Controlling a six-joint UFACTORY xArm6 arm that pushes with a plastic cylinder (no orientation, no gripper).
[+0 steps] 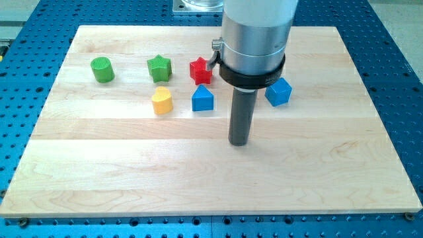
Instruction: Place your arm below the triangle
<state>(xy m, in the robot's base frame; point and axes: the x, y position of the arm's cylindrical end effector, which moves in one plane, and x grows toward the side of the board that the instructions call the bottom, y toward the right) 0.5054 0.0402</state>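
The blue triangle block (203, 98) sits on the wooden board (132, 165) a little above the board's middle. My tip (238, 143) rests on the board below and to the right of the triangle, about a block's width away from it. A red star (200, 71) lies just above the triangle. A yellow heart-shaped block (162, 100) lies to the triangle's left. A blue cube (278, 91) lies to the right of the rod.
A green star (159, 68) and a green cylinder (102, 69) lie toward the view's upper left. The arm's grey body (256, 33) hangs over the board's top middle. Blue perforated table (410, 99) surrounds the board.
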